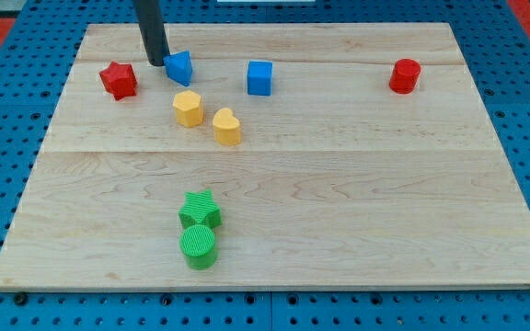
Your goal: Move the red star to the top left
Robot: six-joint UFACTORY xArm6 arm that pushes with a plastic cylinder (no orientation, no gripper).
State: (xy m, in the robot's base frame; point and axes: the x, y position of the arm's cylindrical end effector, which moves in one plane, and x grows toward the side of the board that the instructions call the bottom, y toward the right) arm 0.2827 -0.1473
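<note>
Our tip [155, 62], bare rod gripping nothing, stood just right of red star [118, 80], touching blue block [180, 67]; rightward push likely intended.

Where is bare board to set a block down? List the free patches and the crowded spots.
Free: the view's right half below the red cylinder; the bottom left, left of the green star and green cylinder.

Crowded: top left, where my tip sits between the red star and blue block, with two yellow blocks and the blue cube nearby.
</note>
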